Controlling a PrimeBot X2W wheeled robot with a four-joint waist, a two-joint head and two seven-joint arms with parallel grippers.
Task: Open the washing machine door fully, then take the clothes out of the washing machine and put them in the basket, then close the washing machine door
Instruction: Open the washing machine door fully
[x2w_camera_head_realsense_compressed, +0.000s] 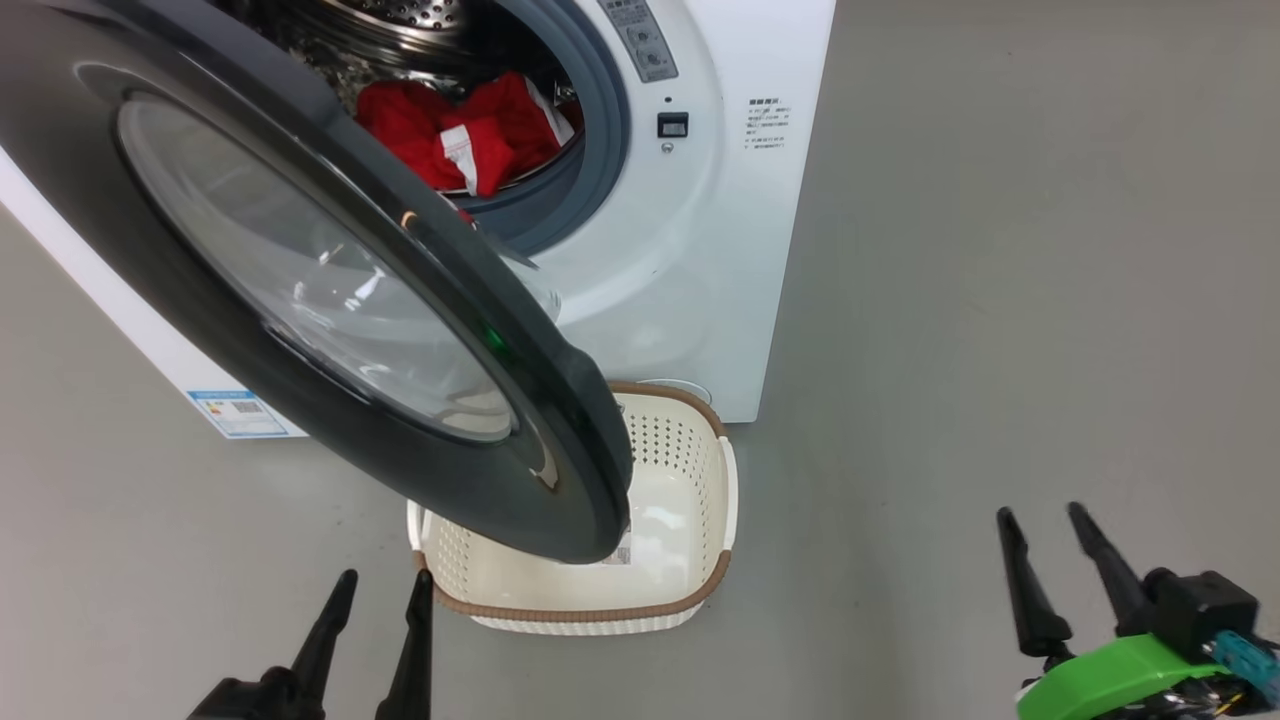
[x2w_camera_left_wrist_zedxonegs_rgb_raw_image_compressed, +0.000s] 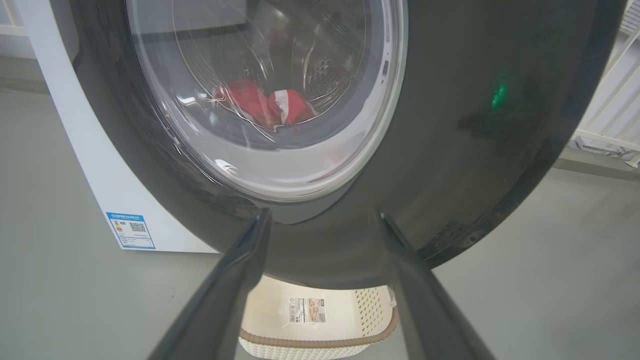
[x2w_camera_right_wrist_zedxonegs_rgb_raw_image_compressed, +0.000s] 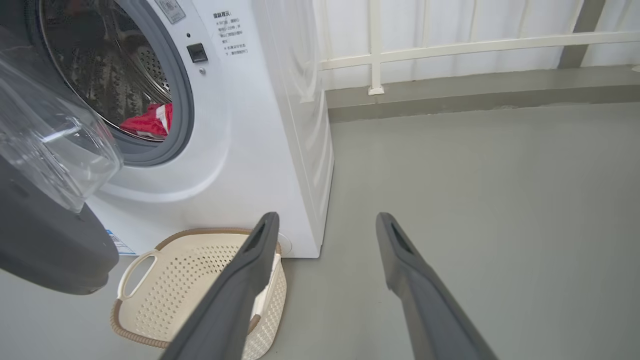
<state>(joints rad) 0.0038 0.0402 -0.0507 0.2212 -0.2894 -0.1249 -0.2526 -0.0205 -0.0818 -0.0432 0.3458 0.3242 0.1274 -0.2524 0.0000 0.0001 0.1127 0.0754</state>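
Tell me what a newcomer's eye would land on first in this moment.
The large round glossy black door with a clear glass window dominates, swung partly open across the left of the head view and hiding part of the cream perforated plastic basket with a brown rim below it. Behind the door, bright red clothes lie inside the white front-loading washing machine.

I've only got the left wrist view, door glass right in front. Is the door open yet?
Observer: Partly. In the head view the door stands swung out, with the drum mouth uncovered beside it.
Operator: Anything in the basket?
Observer: What shows of the basket is empty; the clothes lie in the drum.
Operator: Where's the right gripper?
Observer: The right gripper is open, holding nothing, over the floor to the right of the basket.
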